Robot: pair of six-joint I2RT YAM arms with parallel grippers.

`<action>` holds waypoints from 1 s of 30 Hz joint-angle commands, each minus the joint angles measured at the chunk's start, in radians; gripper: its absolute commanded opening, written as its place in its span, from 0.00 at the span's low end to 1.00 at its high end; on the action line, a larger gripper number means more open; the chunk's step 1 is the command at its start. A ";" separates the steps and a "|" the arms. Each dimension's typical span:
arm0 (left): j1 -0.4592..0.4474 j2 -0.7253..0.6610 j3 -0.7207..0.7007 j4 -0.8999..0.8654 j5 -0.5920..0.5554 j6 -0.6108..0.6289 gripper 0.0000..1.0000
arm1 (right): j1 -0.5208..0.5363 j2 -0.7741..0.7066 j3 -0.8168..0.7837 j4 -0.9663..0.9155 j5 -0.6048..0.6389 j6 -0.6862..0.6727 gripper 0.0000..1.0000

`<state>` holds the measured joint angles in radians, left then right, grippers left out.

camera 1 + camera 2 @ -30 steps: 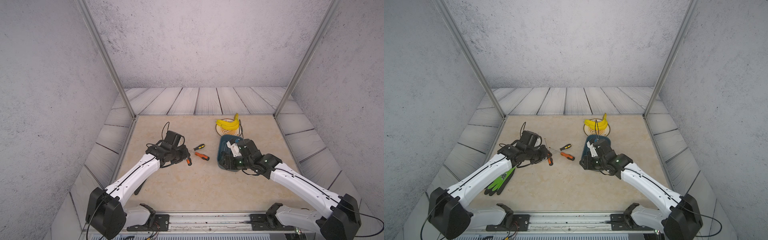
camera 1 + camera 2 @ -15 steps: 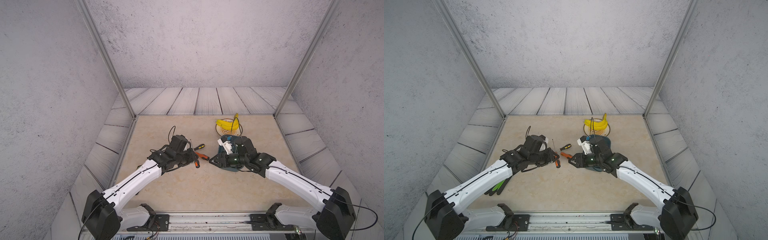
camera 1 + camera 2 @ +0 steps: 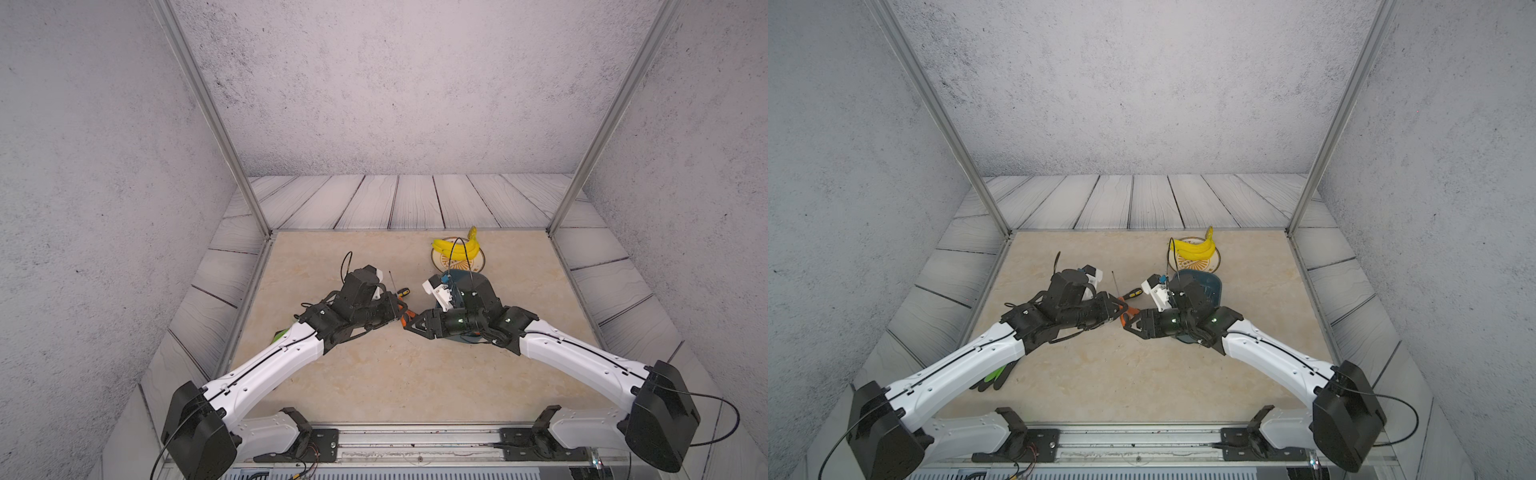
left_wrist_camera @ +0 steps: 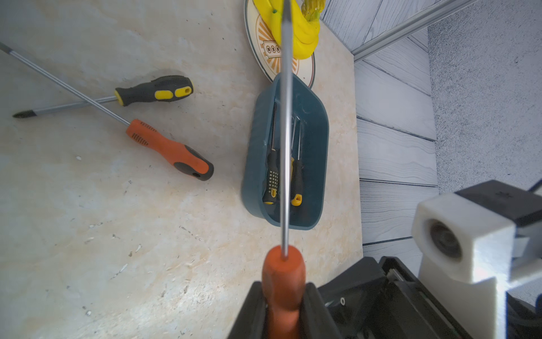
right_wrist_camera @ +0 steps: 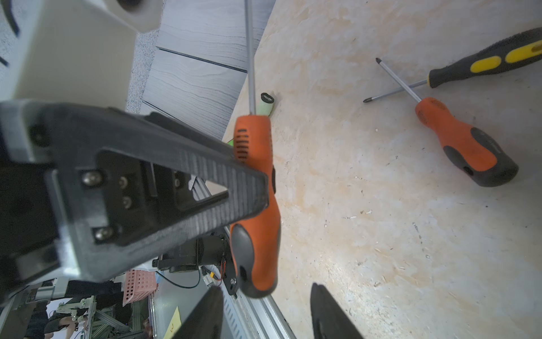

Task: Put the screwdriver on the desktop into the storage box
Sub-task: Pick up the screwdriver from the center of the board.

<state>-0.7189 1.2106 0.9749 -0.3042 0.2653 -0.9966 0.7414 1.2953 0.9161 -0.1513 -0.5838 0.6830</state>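
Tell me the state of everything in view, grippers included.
Left gripper, shut on an orange handle.
Held orange screwdriver, lifted off the desktop.
Right gripper, open, at the held handle's butt end.
Storage box, holding two black-and-yellow screwdrivers.
Loose orange screwdriver, lying on the desktop, shaft crossing the loose black-and-yellow screwdriver.
Bananas, resting on the plate.
Glove, flat, partly under the left arm.

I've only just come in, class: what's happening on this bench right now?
The left gripper is shut on an orange-handled screwdriver, held clear of the desktop. The right gripper is open, its jaws just short of the handle's butt end, which looks like a handover being set up. Two black-and-yellow screwdrivers already lie in the storage box. Two loose screwdrivers lie crossed on the desktop.
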 commanded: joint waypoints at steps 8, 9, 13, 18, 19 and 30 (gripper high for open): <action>-0.035 -0.020 -0.008 0.046 0.014 -0.030 0.00 | 0.008 0.015 0.044 0.036 -0.001 0.016 0.50; -0.037 -0.020 -0.008 0.054 0.015 -0.033 0.00 | 0.008 0.016 0.043 0.037 -0.003 0.016 0.50; -0.048 -0.013 -0.008 0.065 0.015 -0.039 0.00 | 0.008 0.019 0.043 0.041 -0.006 0.019 0.43; -0.052 -0.008 -0.008 0.073 0.018 -0.043 0.00 | 0.009 0.016 0.040 0.042 0.000 0.017 0.28; -0.053 -0.007 -0.008 0.074 0.018 -0.042 0.00 | 0.008 0.014 0.038 0.042 0.004 0.016 0.25; -0.051 -0.030 0.013 0.019 -0.031 -0.013 0.47 | 0.008 -0.001 0.024 0.010 0.031 0.008 0.09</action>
<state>-0.7662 1.2072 0.9733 -0.2680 0.2577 -1.0309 0.7452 1.3109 0.9375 -0.1268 -0.5705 0.7040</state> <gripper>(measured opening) 0.439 0.281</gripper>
